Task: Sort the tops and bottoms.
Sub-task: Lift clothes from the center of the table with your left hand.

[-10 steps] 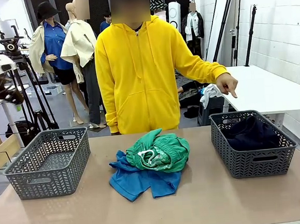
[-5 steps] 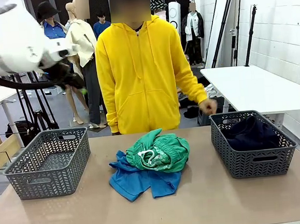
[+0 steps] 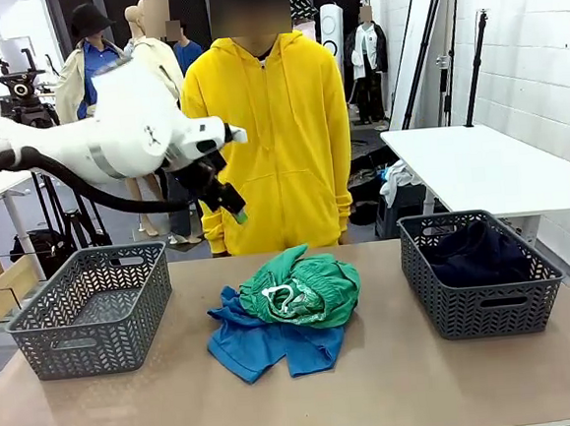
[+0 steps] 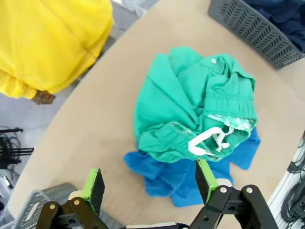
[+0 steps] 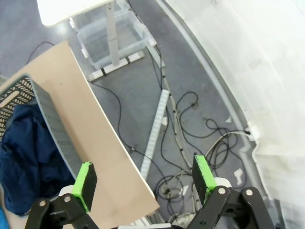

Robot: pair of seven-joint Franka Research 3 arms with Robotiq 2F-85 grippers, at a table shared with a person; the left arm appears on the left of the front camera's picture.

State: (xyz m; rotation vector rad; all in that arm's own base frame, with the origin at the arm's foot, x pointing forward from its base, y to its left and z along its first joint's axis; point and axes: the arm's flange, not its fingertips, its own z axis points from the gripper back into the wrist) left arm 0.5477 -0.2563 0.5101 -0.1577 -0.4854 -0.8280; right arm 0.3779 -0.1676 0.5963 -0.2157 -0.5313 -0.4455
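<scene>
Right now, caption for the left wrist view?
The left gripper, fingers open, hovers over green shorts piled on a blue shirt on the table.

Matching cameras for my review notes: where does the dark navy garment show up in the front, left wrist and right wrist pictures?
Front view: navy garment at middle right, lying in the grey basket.
Left wrist view: navy garment in the top right corner, behind the grey basket wall.
Right wrist view: navy garment at lower left, inside the grey basket.
Shared landmark: the grey basket's patterned wall.
</scene>
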